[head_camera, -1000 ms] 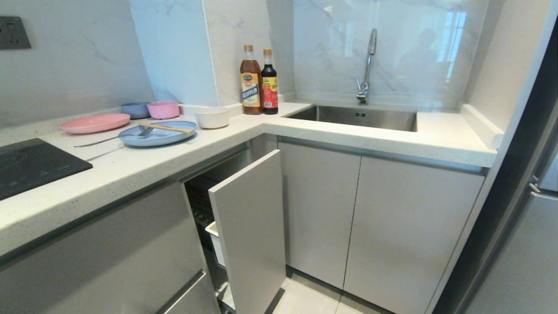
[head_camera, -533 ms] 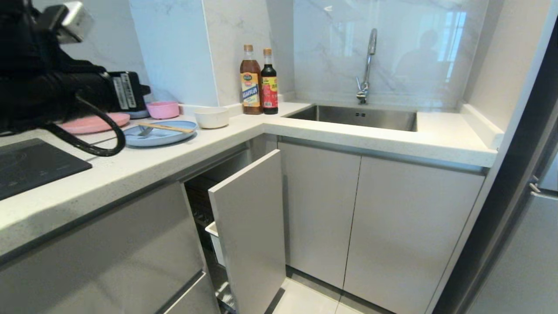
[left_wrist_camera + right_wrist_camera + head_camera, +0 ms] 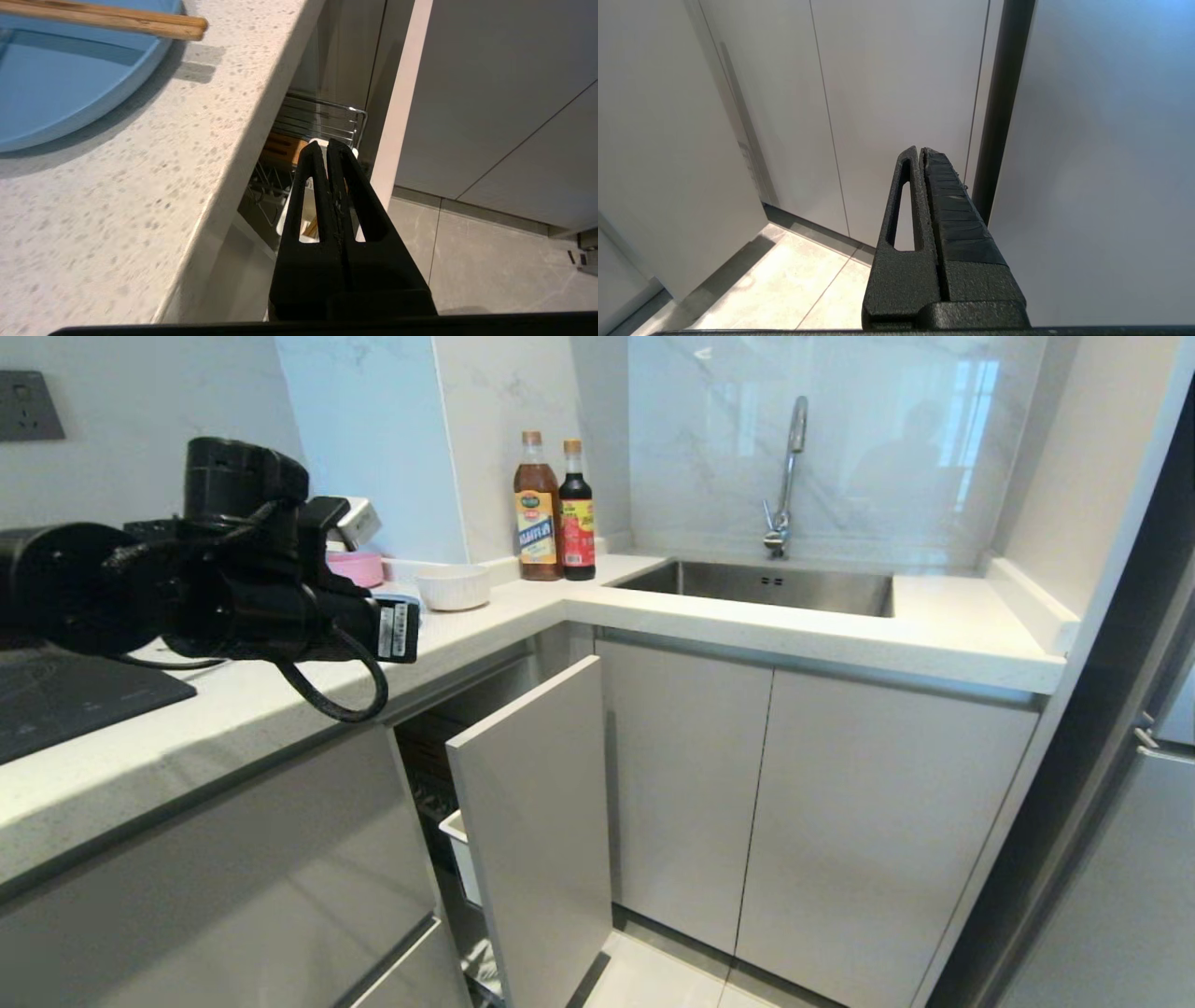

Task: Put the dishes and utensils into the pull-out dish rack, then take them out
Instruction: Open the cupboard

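Note:
My left arm (image 3: 233, 588) reaches across the white counter and hides most of the dishes there. An off-white bowl (image 3: 454, 586) and a pink bowl (image 3: 359, 567) still show behind it. My left gripper (image 3: 327, 143) is shut and empty, hanging over the counter's front edge above the pull-out dish rack (image 3: 322, 116). The rack stands partly pulled out, with its grey front panel (image 3: 537, 831), white utensil holder (image 3: 292, 219) and wooden strip (image 3: 282, 147). Light-wood chopsticks (image 3: 117, 21) lie across the light-blue plate (image 3: 56, 88) beside the gripper. My right gripper (image 3: 920, 150) is shut and empty, parked low before cabinet doors.
Two sauce bottles (image 3: 558, 509) stand at the counter's corner. A steel sink (image 3: 766, 586) with a faucet (image 3: 787, 476) lies to the right. A black cooktop (image 3: 65, 695) sits at the left. A tall dark-edged appliance (image 3: 1120, 849) bounds the right side.
My left arm has come into the head view from the left and swung right and down over the plates toward the counter's front edge. Dishes and rack have not moved.

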